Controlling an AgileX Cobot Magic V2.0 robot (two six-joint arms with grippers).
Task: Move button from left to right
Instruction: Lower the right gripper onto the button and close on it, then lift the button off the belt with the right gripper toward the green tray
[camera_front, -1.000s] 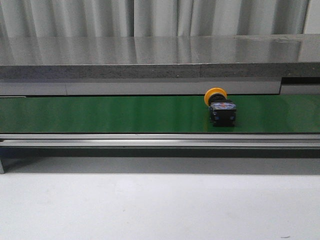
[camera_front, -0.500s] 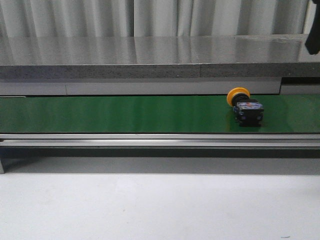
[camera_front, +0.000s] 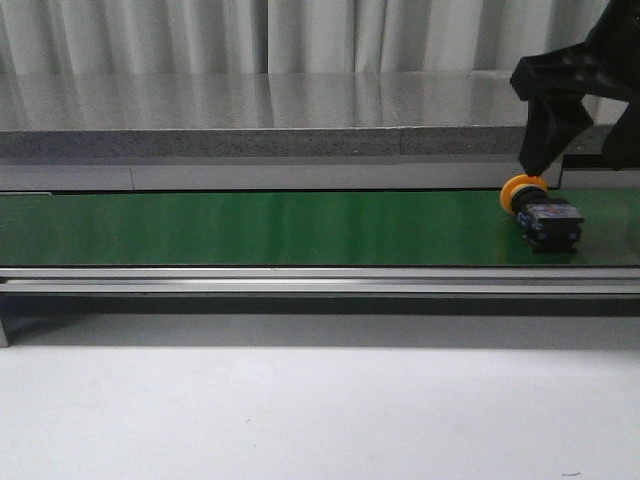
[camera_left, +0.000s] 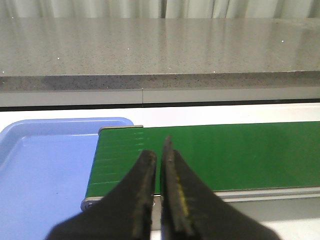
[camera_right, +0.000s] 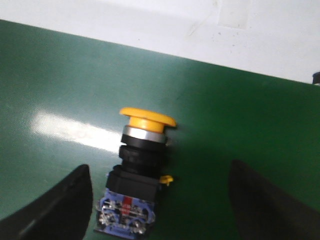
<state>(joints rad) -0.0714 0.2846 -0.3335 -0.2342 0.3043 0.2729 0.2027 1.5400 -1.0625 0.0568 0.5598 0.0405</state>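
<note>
My right gripper (camera_right: 160, 200) is spread wide over the push button (camera_right: 140, 175), which lies on its side on the green conveyor belt (camera_front: 250, 228), far right end; my left gripper (camera_left: 160, 190) is pinched closed, empty, beside a blue tray (camera_left: 45, 165); risk: fingers closing late or off-centre could knock it away; grey stone ledge (camera_front: 250, 120) and pale curtains (camera_front: 150, 35) behind.

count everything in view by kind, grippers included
button: 1
belt: 1
tray: 1
grippers: 2, left gripper and right gripper
total: 5
</note>
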